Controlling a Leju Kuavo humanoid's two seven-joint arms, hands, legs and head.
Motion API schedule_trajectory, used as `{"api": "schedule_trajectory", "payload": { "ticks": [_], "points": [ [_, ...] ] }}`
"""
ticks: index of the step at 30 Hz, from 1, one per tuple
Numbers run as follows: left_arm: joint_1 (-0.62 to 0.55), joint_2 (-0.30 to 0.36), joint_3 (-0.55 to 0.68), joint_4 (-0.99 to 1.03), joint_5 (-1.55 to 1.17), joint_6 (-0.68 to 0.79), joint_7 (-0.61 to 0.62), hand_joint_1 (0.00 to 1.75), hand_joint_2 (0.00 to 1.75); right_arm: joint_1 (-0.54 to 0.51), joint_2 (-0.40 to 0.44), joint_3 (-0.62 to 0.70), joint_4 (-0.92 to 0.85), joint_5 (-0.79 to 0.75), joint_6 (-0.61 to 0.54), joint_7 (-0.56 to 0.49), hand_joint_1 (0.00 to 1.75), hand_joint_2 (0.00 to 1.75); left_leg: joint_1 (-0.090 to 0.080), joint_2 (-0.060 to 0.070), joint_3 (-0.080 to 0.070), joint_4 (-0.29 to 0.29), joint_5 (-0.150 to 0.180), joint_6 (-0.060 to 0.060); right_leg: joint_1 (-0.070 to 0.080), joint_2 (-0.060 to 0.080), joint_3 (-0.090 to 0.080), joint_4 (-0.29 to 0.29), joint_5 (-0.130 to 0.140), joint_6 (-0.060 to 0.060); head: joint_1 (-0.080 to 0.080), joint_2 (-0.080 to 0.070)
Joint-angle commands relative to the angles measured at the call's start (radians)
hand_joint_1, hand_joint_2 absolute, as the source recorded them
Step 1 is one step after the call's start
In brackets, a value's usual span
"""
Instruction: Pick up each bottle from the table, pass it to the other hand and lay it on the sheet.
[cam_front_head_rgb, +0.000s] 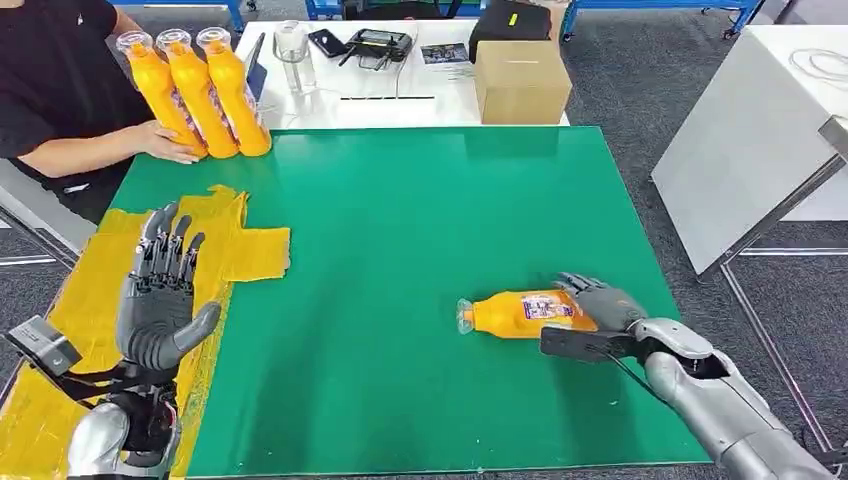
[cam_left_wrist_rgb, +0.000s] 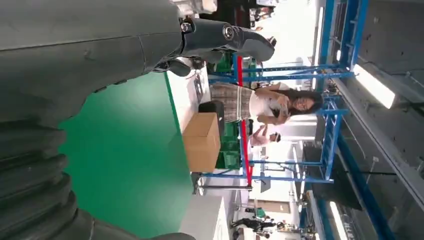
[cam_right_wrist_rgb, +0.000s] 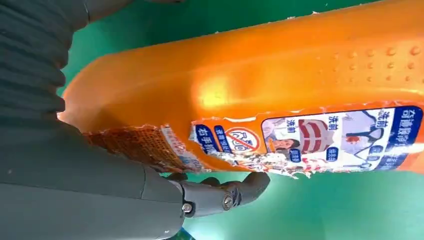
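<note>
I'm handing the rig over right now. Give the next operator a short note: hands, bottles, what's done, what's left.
Right hand: around the base end of the lying orange bottle on the green table, not yet lifted.
Left hand: open, palm raised above the yellow sheet.
Three more bottles stand at the far left corner, steadied by a person's hand.
Done: no bottle on the sheet.
Left: lift, pass to the left hand, lay on the sheet; then the other three.

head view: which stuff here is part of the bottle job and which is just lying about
Part of the job:
orange bottle at the right robot hand
three orange bottles held by a person
yellow sheet
left robot hand

Lying about:
cardboard box
clear jug
phone
</note>
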Motion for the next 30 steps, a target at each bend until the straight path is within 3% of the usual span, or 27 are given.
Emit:
{"api": "schedule_trajectory", "payload": {
  "ticks": [1,30],
  "points": [
    [-0.049,0.019,-0.031,0.072,0.010,0.000,0.012,0.00,1.75,-0.013,0.076,0.109,0.217,0.021,-0.025,0.009,1.75,1.75,0.002,-0.002,0.004,-0.002,0.000,-0.001,0.002,-0.001,0.005,-0.003,0.000,-0.001,0.000,0.000],
    [-0.053,0.026,-0.031,0.077,0.018,0.007,0.010,0.00,1.75,0.025,0.039,0.052,0.139,-0.022,-0.040,-0.005,1.75,1.75,0.001,-0.003,0.010,-0.001,0.000,0.000,0.001,-0.002,0.006,-0.003,0.000,-0.001,0.000,0.000]
  ]
}}
